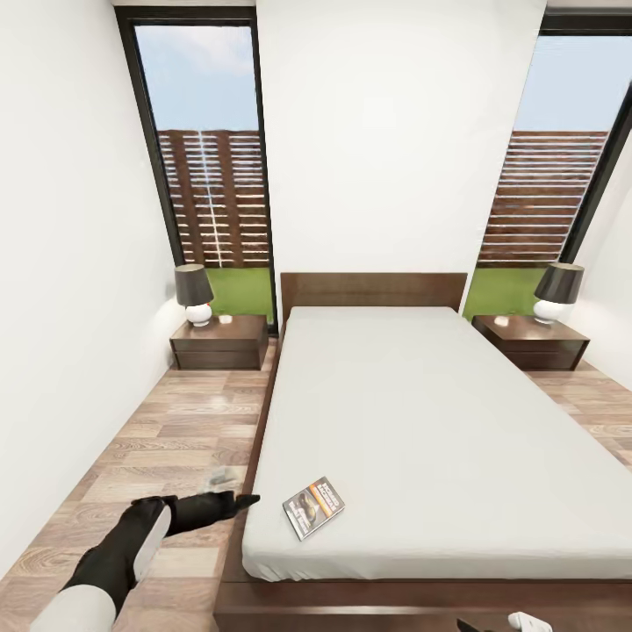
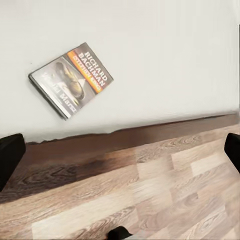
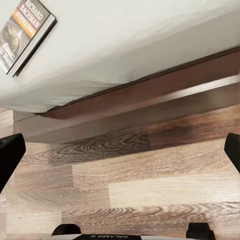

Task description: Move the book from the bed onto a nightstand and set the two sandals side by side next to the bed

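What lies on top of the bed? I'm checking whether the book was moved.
The book lies flat on the grey mattress near its foot-end corner, by the left gripper. The bed's underside is hidden by its frame.

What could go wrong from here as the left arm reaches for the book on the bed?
The book lies flat near the mattress corner, so the fingers may struggle to get under its thin edge and could nudge it off onto the floor. The left gripper is open beside the bed, raised above the mattress, and might bump the wooden frame or the mattress edge when moving in. Each nightstand already holds a lamp, leaving limited space for the book.
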Controlling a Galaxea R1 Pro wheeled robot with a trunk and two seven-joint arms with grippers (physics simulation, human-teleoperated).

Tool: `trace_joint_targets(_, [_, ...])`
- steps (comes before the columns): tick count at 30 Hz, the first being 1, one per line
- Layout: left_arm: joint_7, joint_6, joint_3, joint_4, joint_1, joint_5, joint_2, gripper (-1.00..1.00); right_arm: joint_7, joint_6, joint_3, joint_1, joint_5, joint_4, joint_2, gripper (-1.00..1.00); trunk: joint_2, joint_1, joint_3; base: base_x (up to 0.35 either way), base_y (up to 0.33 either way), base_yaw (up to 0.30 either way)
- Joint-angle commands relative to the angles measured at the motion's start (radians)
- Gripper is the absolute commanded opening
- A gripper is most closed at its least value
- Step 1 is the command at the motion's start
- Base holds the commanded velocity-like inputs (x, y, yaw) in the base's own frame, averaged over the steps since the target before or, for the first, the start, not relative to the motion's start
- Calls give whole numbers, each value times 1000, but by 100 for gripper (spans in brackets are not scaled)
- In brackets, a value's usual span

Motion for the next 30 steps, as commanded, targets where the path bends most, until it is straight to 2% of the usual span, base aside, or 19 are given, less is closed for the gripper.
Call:
trace_joint_targets(1, [17,52,2,-62,-1,3,-6,100,5,-3,-4,-1,2,1,0,100,-2,1,-2,0,0,0])
trace_joint_targets(3, [43,94,1,-120,-1,2,-19,100,6,-2,-4,-1,2,1,0,100,-2,1,-2,0,0,0])
trace_joint_targets(6, [76,120,1,-155,-2,1,-34,100,7,-2,-4,-1,2,1,0,100,-2,1,-2,0,0,0])
trace_joint_targets(7, [151,133,1,-177,-2,3,-43,100,10,-2,-4,-1,2,1,0,100,-2,1,-2,0,0,0])
trace_joint_targets(8, [163,133,1,-179,-2,3,-44,100,11,-2,-4,-1,2,1,0,100,-2,1,-2,0,0,0])
trace_joint_targets(24, [171,133,3,-188,-2,4,-43,100,13,1,-4,-1,3,0,0,100,-2,1,-3,0,0,0])
trace_joint_targets(30, [171,133,3,-188,-2,5,-44,100,9,0,-4,-1,3,0,0,100,-2,1,-10,0,0,0])
